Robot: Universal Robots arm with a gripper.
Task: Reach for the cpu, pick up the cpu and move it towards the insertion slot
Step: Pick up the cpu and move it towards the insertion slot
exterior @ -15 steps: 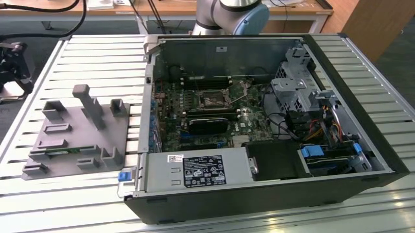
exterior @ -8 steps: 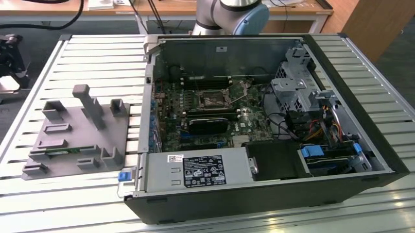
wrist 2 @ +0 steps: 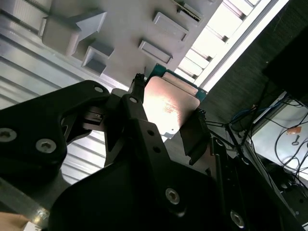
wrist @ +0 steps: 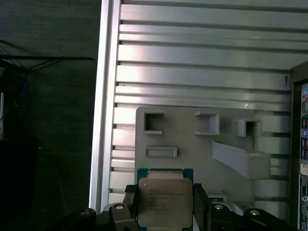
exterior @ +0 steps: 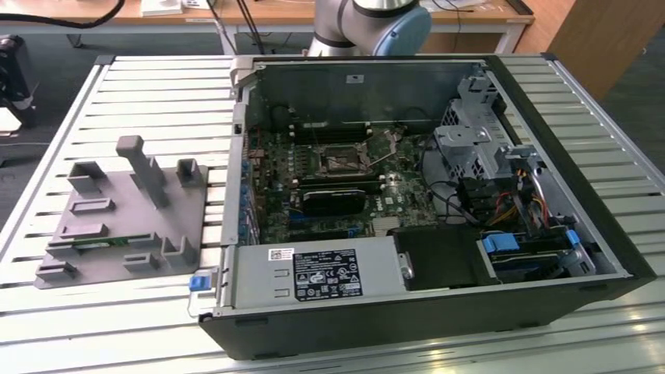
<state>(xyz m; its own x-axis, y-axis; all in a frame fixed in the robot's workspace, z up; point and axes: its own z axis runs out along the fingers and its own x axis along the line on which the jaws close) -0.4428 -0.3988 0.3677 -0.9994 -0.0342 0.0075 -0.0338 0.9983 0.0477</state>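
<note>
- the cpu (wrist: 164,204) runs off the picture's edge in the first wrist view; its print is blurred;
- the gripper (wrist 2: 168,98) hides part of the cpu in the second wrist view;
- the grey fixture tray (wrist: 192,139) is partly hidden behind both;
- the arm (exterior: 369,19) is cut off by the exterior view's upper edge;
- the insertion slot (exterior: 341,161) is too small there to make out its lever

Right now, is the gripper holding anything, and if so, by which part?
Yes. The gripper holds the chip, clamped by two opposite side edges, above the grey holder block.
</note>
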